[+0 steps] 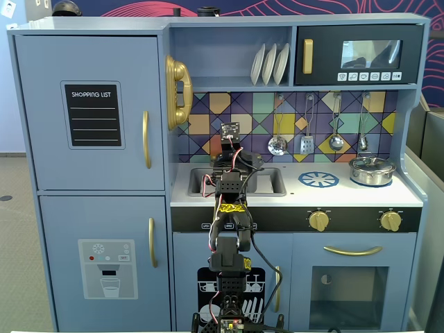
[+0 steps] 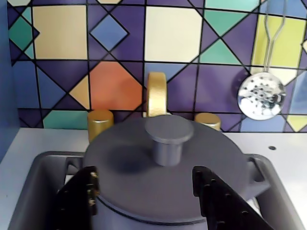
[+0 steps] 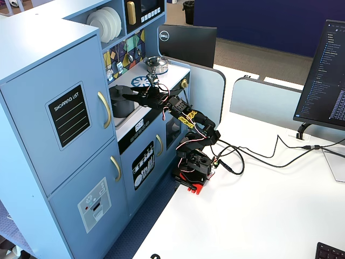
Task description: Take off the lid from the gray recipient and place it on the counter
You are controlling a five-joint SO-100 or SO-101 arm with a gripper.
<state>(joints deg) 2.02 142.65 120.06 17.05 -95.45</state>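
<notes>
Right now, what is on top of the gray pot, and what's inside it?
The lid sits on the pot, closed. The open hand flanks it. The contents are hidden.

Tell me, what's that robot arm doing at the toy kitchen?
It is reaching into the sink, where a gray pot sits with its lid still on. In the wrist view the open gripper has one finger on each side of the lid, just short of the knob, and is not holding anything. The counter has only a shiny steel pot on it.
</notes>
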